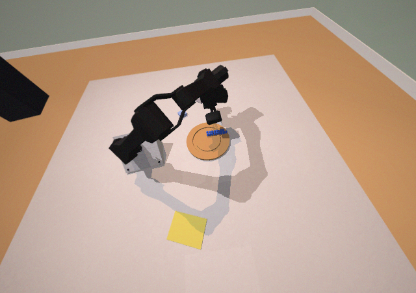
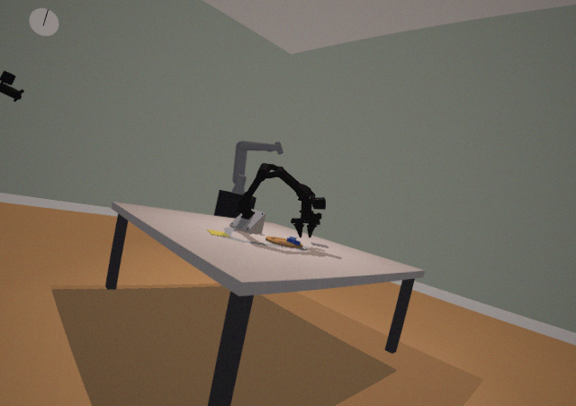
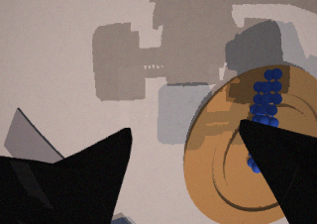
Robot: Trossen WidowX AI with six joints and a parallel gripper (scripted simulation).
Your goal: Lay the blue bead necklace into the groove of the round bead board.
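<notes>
The blue bead necklace [image 1: 216, 132] [image 2: 293, 240] [image 3: 267, 86] lies bunched in a narrow strip of close rows on the round orange bead board [image 1: 198, 154] [image 3: 198, 174]. The strip runs across one side of the board's ring groove, from inside the ring out toward the rim. My gripper [image 2: 305, 237] [image 3: 186, 131] is open and empty, pointing down above the table beside the board. In the wrist view its right finger reaches over the board and hides part of the necklace. The left finger is off the board. In the top view the fingers show at the end of the arm.
A yellow square [image 1: 186, 229] [image 2: 217, 233] lies apart from the board. A small blue block [image 1: 179, 114] [image 3: 123, 220] and a flat grey square [image 2: 319, 244] [image 3: 30, 137] lie on the gripper's side of the board. The arm's light base plate [image 1: 154, 154] stands beside the board.
</notes>
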